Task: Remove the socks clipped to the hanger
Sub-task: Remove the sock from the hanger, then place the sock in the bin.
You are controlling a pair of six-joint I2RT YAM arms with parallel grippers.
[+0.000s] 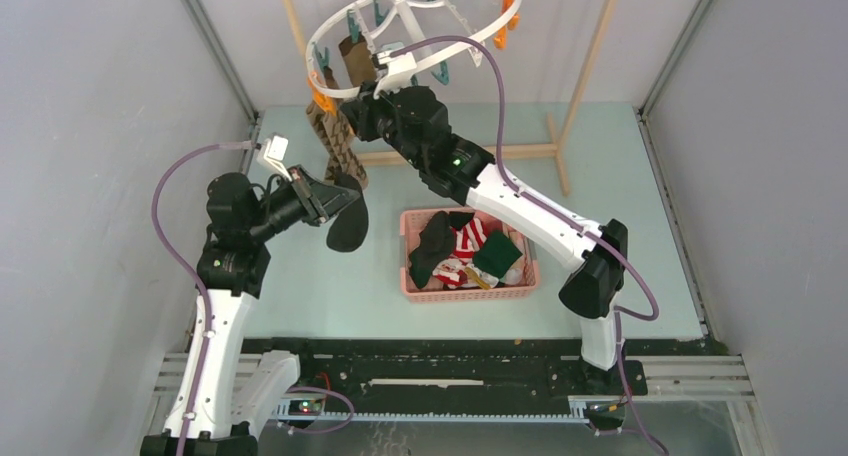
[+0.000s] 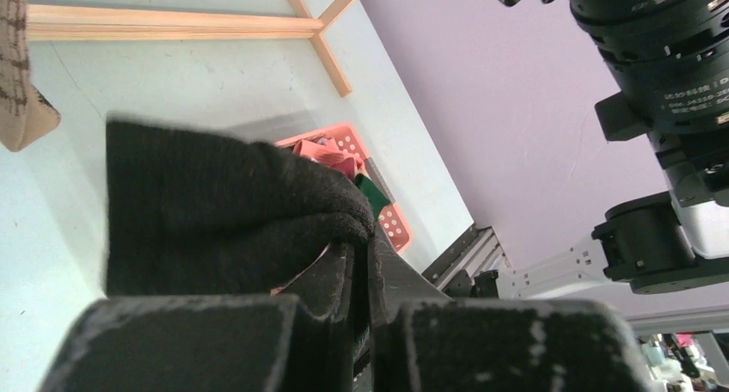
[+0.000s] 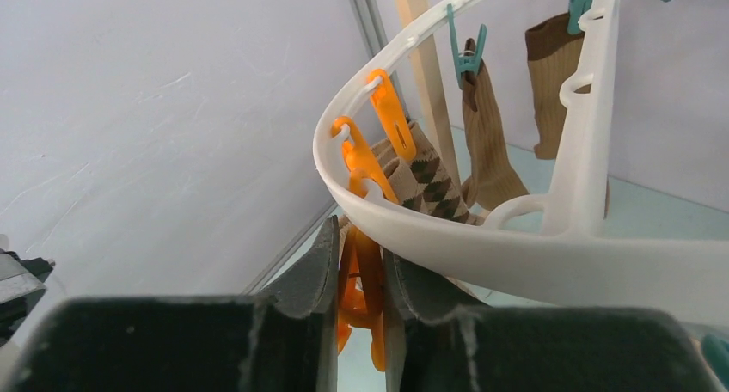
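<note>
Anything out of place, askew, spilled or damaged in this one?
Nothing stands out. The left gripper is shut on a black fabric sock left of the pink plastic basket; the right gripper pinches an orange plastic clothespin on the white plastic hanger ring, next to the tan-and-brown argyle sock. No spill or damage shows.

Black sock, argyle sock, orange clothespin

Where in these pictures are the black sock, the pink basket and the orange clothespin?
black sock [image 1: 347, 226], top view, its dangling lower end.
pink basket [image 1: 470, 294], top view, its near wall.
orange clothespin [image 3: 374, 276], right wrist view, its lower leg.
</note>
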